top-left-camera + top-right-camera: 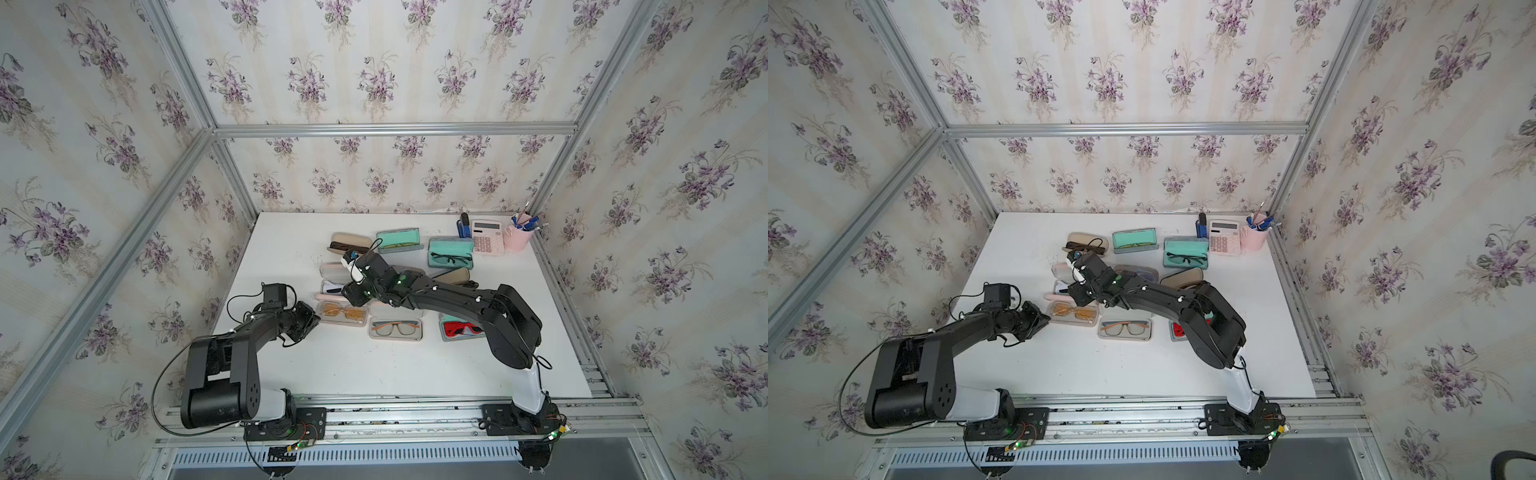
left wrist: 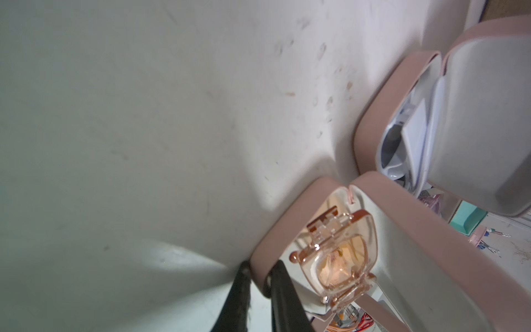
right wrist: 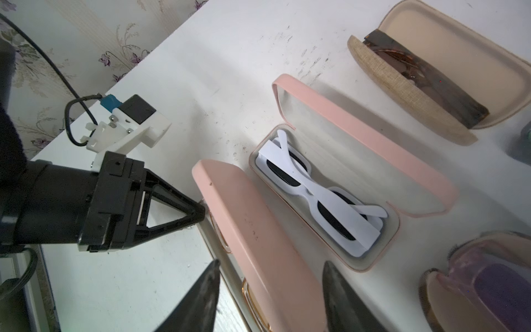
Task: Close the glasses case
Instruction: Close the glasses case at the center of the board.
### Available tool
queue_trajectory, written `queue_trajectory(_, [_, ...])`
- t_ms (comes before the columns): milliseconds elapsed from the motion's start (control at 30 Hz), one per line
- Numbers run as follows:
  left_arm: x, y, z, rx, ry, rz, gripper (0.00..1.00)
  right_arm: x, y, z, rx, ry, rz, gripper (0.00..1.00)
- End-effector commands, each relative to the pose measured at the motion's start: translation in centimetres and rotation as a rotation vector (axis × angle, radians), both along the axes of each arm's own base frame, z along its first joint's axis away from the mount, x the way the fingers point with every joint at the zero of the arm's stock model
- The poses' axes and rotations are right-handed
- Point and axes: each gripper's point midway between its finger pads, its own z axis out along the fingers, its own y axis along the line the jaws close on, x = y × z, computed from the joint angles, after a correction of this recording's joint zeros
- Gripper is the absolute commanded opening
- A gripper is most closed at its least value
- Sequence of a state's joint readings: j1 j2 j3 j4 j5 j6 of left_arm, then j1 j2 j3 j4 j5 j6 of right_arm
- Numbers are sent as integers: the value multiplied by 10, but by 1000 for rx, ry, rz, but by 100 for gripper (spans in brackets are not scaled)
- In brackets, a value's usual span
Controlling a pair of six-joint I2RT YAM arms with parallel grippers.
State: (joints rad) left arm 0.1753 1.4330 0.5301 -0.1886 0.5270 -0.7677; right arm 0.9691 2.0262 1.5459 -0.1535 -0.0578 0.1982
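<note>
Pinching pink case (image 2: 277, 235) — left jaws, right parted

At the far right corner of the white table (image 1: 374, 365), a pink calculator (image 1: 487, 237) lies between a blue-and-black object (image 1: 463, 226) and a pink cup (image 1: 517, 239) holding pens (image 1: 527, 220). Along the far side lie open a beige case (image 1: 350, 244) with brown glasses, a teal case (image 1: 400, 241) with yellow-green frames and a second teal case (image 1: 451, 252) with dark frames; nearer, a grey case (image 1: 396, 329) with orange-and-grey frames lies beside one holding red glasses (image 1: 459, 329).
</note>
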Motion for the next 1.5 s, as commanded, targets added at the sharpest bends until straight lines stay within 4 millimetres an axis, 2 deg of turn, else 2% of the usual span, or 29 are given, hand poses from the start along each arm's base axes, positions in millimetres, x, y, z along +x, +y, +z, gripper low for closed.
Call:
queue_trajectory(0, [-28,10,-20,75,136,23,17,-7,4,0,5,2,35,56])
queue_trajectory(233, [-27,10,-21,74,134,20,17,-29,9,-4,47,42,152,57])
queue_trajectory(500, [-26,9,-21,68,132,18,17,-12,3,-13,-80,-49,152,60])
queue_trajectory(667, [-26,9,-21,66,131,19,17,-7,4,-30,-160,-56,173,60])
queue_trajectory(933, [-26,8,-21,63,132,21,17,-5,8,-38,-130,-14,192,56])
queue_trajectory(1467, [-26,8,-21,64,127,21,17,-10,6,-49,-95,42,210,29])
